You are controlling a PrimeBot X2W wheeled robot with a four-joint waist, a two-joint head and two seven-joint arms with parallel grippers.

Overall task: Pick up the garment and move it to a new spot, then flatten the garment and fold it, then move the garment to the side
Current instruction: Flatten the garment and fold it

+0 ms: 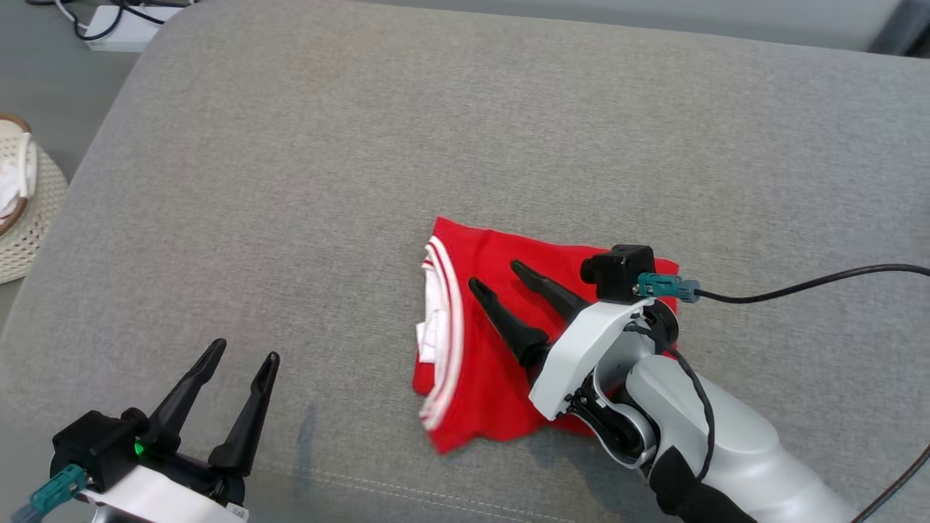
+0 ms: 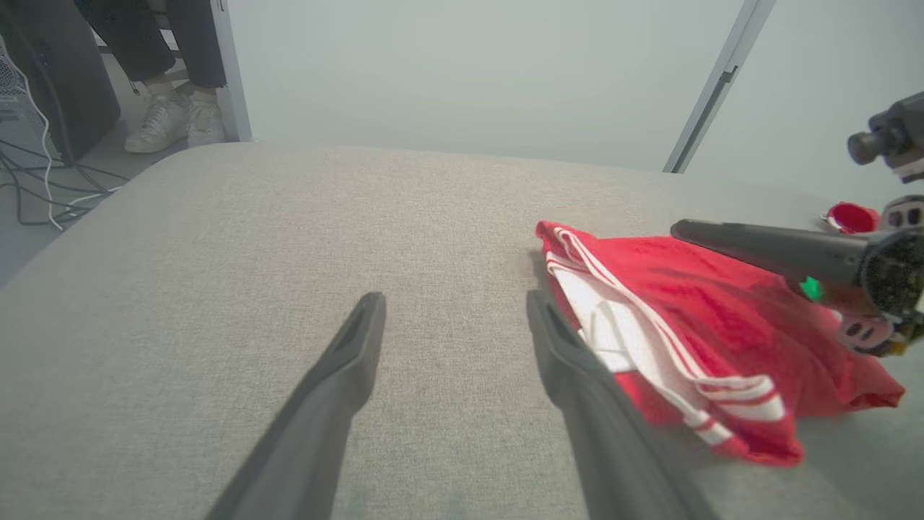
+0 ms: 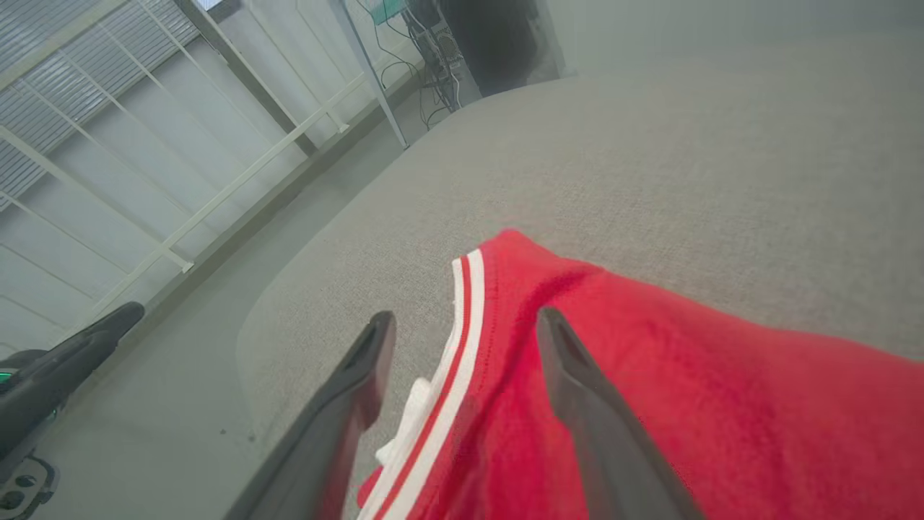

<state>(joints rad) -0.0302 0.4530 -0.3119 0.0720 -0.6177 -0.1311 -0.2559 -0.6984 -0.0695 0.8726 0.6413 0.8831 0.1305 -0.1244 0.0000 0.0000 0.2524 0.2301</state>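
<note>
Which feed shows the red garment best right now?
Head view: nearly the whole garment lies folded on the grey cushion, with the right gripper over part of it. Left wrist view shows it side-on, striped edge forward; right wrist view crops it to one striped corner.

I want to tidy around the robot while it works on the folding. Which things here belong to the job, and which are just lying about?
Job:
red garment, folded on the grey cushion
right gripper, open over it
left gripper, open, off to the side

Lying about:
woven basket
power strip with cables
a person's white shoes
</note>
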